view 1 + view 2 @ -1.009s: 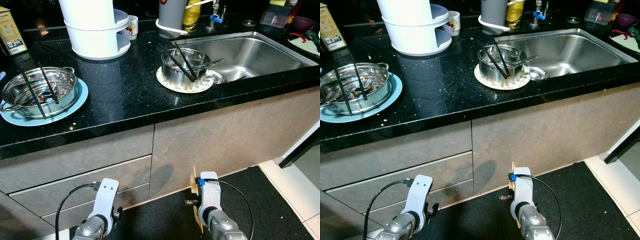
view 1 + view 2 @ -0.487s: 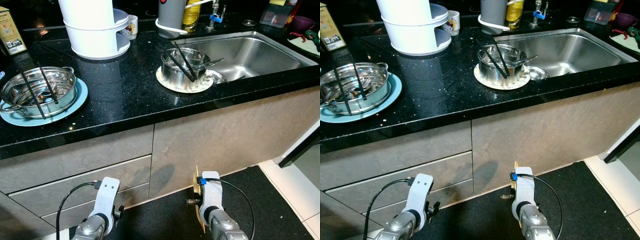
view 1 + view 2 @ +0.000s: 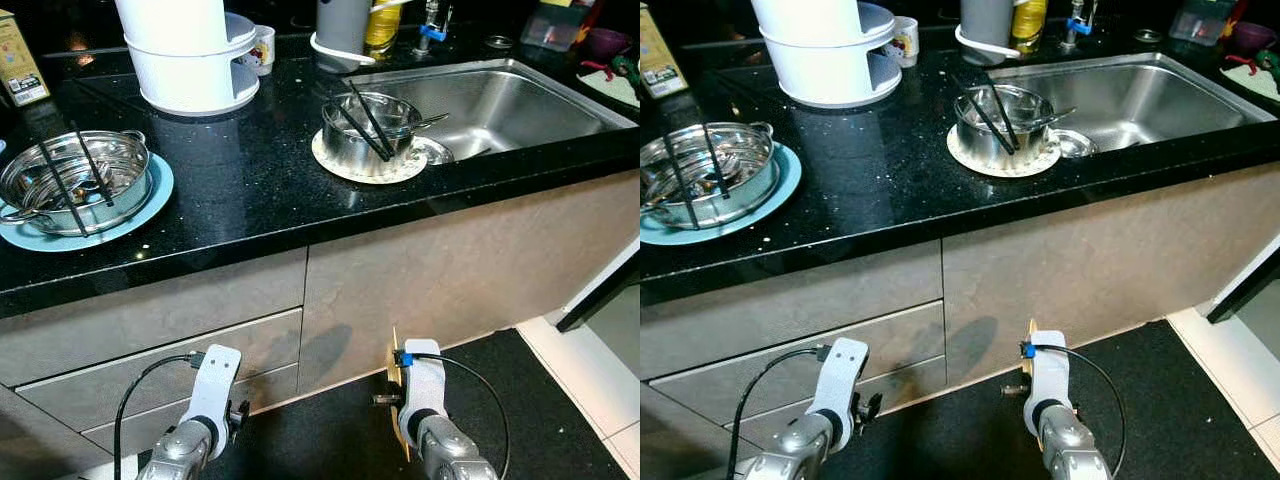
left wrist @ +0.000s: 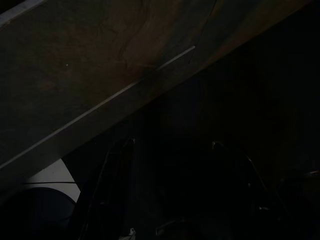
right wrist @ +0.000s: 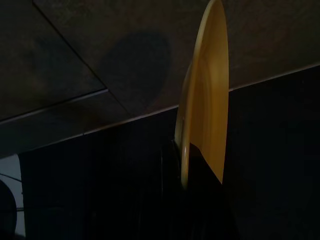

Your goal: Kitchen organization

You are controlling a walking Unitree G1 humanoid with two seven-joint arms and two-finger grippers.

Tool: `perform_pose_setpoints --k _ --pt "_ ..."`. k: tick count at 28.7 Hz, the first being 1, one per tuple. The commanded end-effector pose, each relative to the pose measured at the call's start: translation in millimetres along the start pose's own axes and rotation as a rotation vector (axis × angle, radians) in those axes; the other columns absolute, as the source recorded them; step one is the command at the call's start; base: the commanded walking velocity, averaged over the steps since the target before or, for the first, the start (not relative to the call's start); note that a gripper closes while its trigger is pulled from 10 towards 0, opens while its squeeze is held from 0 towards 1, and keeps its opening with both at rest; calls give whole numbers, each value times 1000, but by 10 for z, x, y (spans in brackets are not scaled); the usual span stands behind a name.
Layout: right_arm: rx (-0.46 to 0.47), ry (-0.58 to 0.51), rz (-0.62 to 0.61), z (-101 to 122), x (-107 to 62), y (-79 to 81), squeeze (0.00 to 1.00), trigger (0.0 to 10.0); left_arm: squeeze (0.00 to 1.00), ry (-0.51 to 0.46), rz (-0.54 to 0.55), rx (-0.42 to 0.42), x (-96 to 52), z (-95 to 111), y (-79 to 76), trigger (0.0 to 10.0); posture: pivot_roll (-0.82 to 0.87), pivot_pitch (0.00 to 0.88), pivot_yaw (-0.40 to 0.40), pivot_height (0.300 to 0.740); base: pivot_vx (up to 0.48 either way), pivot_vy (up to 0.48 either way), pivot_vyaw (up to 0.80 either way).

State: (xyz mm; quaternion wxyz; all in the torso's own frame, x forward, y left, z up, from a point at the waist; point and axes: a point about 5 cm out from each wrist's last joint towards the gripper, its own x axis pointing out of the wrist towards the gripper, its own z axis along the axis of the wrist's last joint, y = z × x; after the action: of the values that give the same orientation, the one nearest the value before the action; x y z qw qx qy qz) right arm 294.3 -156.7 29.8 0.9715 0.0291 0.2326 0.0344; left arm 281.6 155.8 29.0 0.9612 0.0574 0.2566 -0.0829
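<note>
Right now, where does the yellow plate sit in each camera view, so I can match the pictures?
Left eye view: yellow plate, edge-on, low centre, beside the right wrist.
Right eye view: same spot, low centre.
Right wrist view: large, upright, held in the right gripper.
Left wrist view: very dark; I make out cabinet front and floor.
Shared landmark: dark shadow on the cabinet front.

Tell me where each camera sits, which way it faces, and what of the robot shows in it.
Left and right eye views: on the head, looking forward and down at the black counter, sink and both silver arms hanging low.
Left wrist view: very dark, facing the cabinet front.
Right wrist view: looks along the right pincer, shut on a yellow plate, toward the cabinet.
Shared: the yellow plate also shows edge-on in the eye views.
</note>
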Motion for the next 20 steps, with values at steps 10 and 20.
perform_pose_setpoints --k 10,20 --pt "10 20 -7 -41 -16 -26 0 10000 0 -11 7 -25 -8 39 42 10000 -81 281 -35 740 0 0 0" --pt "12 20 -7 -40 -14 -22 0 10000 0 -8 -3 -24 -11 40 49 10000 -82 286 -28 740 0 0 0"
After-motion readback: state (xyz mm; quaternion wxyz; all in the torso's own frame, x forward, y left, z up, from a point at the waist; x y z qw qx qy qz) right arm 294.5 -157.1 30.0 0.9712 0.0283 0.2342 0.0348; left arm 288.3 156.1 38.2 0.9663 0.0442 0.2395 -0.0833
